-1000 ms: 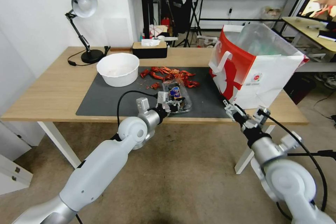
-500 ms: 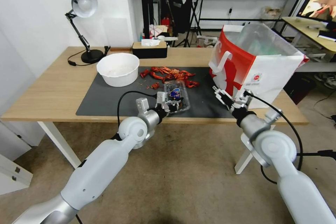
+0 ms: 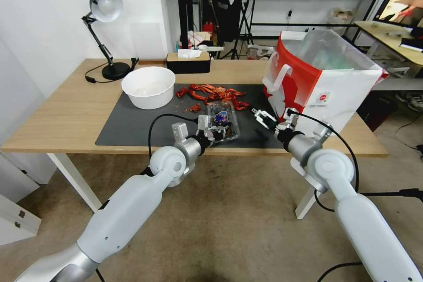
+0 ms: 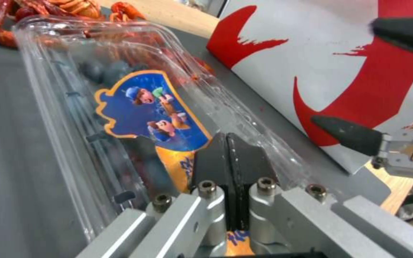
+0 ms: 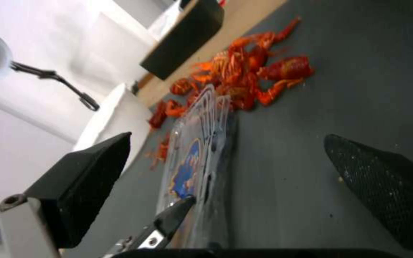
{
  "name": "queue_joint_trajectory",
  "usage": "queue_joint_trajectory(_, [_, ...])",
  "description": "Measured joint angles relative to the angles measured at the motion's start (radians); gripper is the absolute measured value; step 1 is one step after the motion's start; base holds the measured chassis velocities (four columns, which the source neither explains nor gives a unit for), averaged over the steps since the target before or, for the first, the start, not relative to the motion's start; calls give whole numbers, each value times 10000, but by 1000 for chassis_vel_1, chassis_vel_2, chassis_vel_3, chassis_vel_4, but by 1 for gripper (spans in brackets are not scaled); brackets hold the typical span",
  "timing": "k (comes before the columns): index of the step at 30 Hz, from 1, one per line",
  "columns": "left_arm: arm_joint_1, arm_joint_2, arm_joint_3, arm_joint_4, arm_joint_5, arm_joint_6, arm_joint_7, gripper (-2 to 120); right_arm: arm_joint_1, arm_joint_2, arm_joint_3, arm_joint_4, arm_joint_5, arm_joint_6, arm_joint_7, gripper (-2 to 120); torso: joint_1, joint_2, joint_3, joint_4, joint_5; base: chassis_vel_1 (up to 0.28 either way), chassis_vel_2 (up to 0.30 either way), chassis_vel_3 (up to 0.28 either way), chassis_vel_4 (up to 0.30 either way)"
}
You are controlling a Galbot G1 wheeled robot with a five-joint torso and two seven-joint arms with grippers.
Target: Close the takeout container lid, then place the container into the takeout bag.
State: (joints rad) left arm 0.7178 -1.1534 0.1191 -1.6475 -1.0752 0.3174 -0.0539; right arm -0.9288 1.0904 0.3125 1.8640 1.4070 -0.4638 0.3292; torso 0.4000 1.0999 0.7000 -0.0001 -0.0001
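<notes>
Right gripper (image 3: 274, 120) moved down from table's near edge, away from front of takeout bag (image 3: 328, 92), onto mat; now just beside takeout container (image 3: 222, 121), fingers spread wide. Lid (image 4: 134, 96) dropped from tilted-up to flat on container. Left gripper (image 3: 210, 131) unmoved, fingers pressed together at container's near end.

Arms: smooth white and pale grey shells, rounded ball-like joints.
Wrists: short dark collars ahead of the joints, bare metal brackets.
Cables: thin black, looped from each wrist back along the forearm.
Left gripper (image 4: 226, 150): brushed aluminium links, round-headed hex screws, black wedge-shaped pads.
Right gripper (image 5: 245, 172): black textured fingertips (image 5: 383, 179) on silver mounts.
</notes>
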Motion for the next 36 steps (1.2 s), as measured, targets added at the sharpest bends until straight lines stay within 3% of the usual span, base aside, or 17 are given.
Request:
queue_joint_trajectory(22, [234, 119, -123, -173, 6, -66, 41, 0, 2233, 288, -1374, -1195, 831, -1430, 1500, 100, 1, 0, 0, 0, 0, 0, 0, 0, 0])
queue_joint_trajectory(36, [328, 155, -209, -171, 16, -128, 57, 0, 3051, 720, -1741, -1635, 1753, -2557, 2761, 100, 0, 0, 0, 1, 1, 0, 0, 0, 0])
